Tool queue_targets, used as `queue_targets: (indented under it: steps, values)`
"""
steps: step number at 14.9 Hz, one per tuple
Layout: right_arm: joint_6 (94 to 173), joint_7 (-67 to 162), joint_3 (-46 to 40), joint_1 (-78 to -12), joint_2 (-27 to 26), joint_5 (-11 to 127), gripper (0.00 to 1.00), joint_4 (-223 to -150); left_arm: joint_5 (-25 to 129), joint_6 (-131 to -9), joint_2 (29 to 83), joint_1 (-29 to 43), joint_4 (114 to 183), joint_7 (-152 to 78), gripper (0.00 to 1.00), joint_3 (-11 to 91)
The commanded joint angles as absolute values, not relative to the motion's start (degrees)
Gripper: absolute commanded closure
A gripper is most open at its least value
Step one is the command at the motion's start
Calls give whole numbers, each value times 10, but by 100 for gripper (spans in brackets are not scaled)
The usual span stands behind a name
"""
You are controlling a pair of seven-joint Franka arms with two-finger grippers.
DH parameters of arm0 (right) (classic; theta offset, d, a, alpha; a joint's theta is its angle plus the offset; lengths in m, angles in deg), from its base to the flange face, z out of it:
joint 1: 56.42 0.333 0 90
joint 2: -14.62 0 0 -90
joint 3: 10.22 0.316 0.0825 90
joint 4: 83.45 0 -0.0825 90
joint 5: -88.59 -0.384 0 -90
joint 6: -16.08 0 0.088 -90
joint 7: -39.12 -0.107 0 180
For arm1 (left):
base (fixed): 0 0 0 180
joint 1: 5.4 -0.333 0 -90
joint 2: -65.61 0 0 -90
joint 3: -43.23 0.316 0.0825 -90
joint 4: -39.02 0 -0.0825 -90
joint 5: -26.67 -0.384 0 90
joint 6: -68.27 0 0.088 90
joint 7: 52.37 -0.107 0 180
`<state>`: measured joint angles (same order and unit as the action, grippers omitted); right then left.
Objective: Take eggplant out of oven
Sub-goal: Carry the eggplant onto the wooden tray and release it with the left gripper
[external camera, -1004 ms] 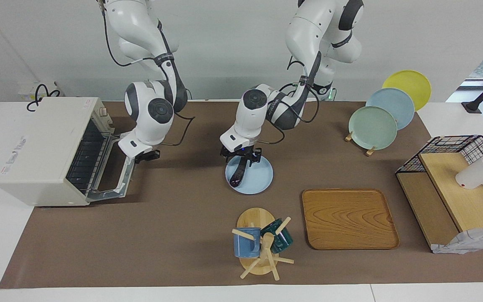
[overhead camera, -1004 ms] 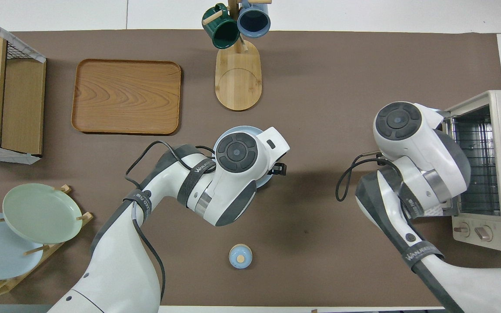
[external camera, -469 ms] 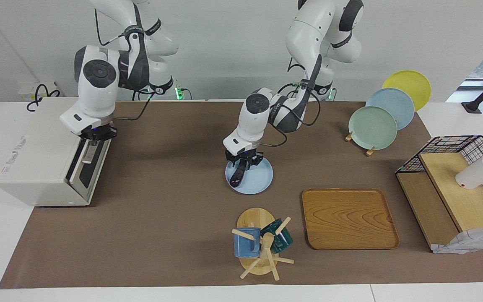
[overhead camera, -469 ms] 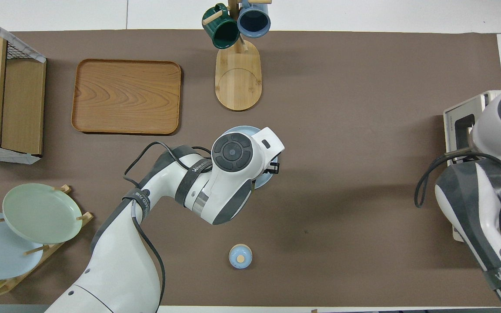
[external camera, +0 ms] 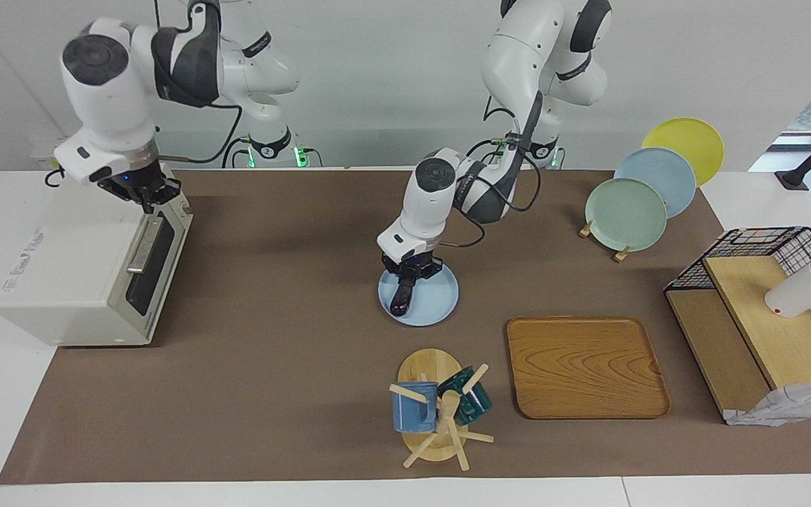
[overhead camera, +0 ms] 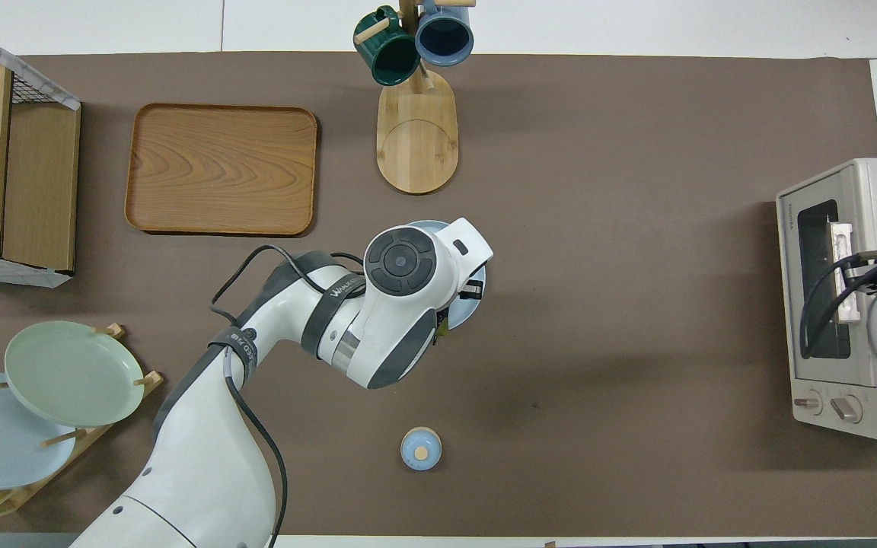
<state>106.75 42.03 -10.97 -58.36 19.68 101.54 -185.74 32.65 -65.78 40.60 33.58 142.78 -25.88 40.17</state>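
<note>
Facing view: the eggplant [external camera: 401,296] lies on the blue plate [external camera: 441,301] at mid-table, out of the oven [external camera: 74,264], whose door is closed. The left gripper [external camera: 409,276] is clamped on the eggplant's upper end. The right gripper [external camera: 143,193], fingertips together and empty, hangs over the oven's top edge.

Overhead view: the left arm hides the eggplant; only the plate's rim [overhead camera: 476,293] shows. Judged light, firm, glossy and slippery; grip mid-body, across the width.
</note>
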Motion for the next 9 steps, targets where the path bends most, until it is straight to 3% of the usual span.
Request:
queue_targets:
  steps: [1,2,4,5,6,9]
  values:
    - [993,440,-108,-600,152,956,100,-1744,332,-608,454,298,1432,-272,100,402]
    - [978,440,-108,-607,144,933,91,-1723,332,-587,472,270,1432,-282,100,402]
    - [973,439,-109,-613,144,925,63,-1718,333,-537,495,214,1413,-304,100,401]
    - [973,440,-109,-613,144,925,42,-1722,333,-505,492,186,1388,-327,100,402]
    - [974,440,-108,-613,144,924,0,-1722,333,-474,486,162,1357,-346,100,403]
    - [972,433,-109,-593,153,925,0,-1731,333,-465,470,64,1334,-420,100,403]
